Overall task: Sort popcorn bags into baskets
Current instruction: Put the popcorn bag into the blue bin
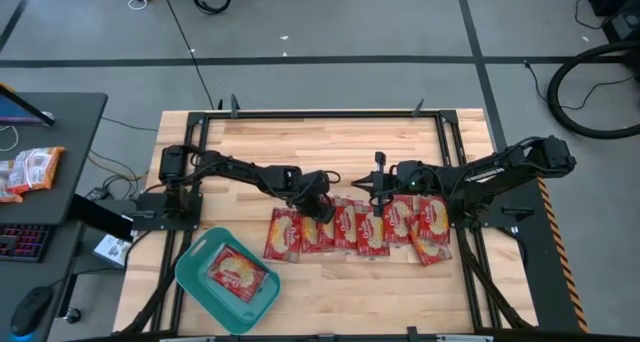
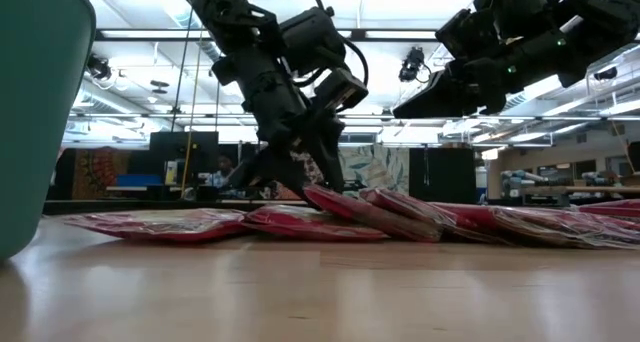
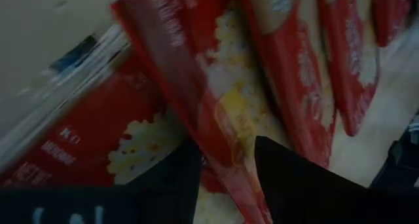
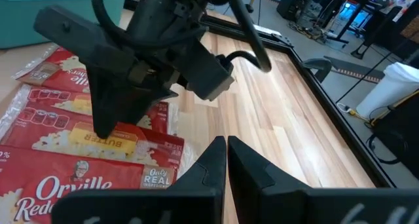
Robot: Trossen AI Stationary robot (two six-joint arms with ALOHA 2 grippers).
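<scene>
One flat red popcorn packet (image 1: 238,271) is seen lying in the shallow teal plastic tray (image 1: 196,284), whose far rim is cut off; the left gripper (image 1: 322,204) is closing on a raised packet edge (image 3: 216,112) in the overlapping row (image 1: 400,222); the right gripper (image 1: 378,185), fingers together and empty, is held above; bare wood is left toward the near edge.

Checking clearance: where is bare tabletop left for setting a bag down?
Bare wood lies along the far edge beyond both arms, and between the teal tray and the near right corner. The middle is crowded: popcorn bags overlap, left gripper and right gripper above.
</scene>
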